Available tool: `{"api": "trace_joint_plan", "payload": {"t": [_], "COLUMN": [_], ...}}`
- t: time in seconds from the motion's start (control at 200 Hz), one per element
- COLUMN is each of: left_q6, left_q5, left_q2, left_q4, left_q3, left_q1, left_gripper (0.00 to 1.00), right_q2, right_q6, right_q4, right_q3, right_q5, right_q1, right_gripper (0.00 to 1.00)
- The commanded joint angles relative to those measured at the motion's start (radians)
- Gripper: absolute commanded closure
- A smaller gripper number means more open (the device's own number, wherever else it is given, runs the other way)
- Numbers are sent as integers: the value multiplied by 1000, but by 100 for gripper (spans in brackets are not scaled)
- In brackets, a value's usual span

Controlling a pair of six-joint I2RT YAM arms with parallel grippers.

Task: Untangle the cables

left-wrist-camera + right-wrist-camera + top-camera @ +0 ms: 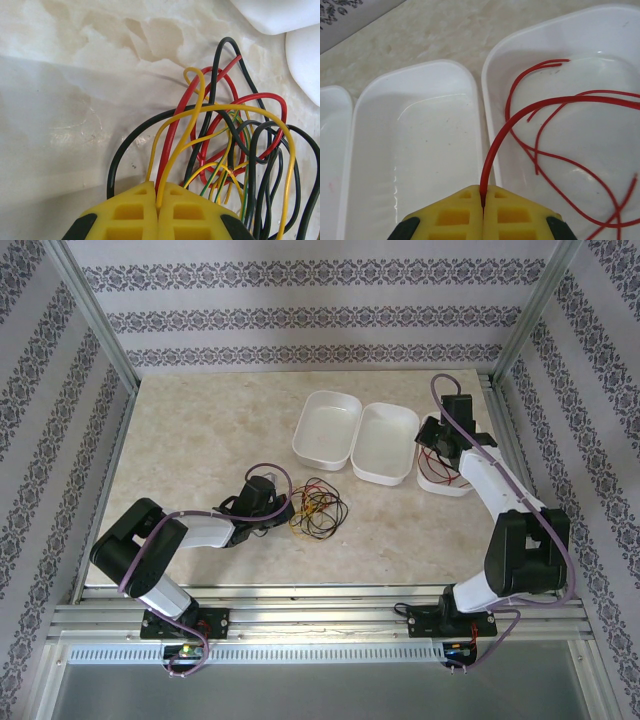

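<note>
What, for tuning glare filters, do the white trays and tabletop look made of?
White trays: probably plastic, glossy, with soft highlights and rounded moulded rims. Tabletop: marble-patterned stone or laminate, beige veining, slight sheen; which one is unclear.

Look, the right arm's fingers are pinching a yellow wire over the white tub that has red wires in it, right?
Not quite. The wire pinched in the right arm's fingers is red, not yellow; the right wrist view shows it. It does hang over the white tub that has red wires in it.
</note>
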Motion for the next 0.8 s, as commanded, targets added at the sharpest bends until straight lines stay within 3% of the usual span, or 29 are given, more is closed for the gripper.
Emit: {"api": "trace_joint_plan", "payload": {"t": [0.0,0.425,0.794], "left_q6": [-14,-17,-21], "left_q5": [-2,6,14], "left_q2": [-14,6,19], "left_q4": [13,36,62], "left_q3": [5,4,-6], "left_q1": [-6,-6,-7], "left_gripper": [100,100,100], "right_q2": [26,129,144], "right_q6": [36,44,28], "right_q4": [29,76,64], "right_q3": [28,67,79], "right_q5": [-88,-275,-209], "right_q1": [-25,-65,-23], "right_gripper": [100,100,100]}}
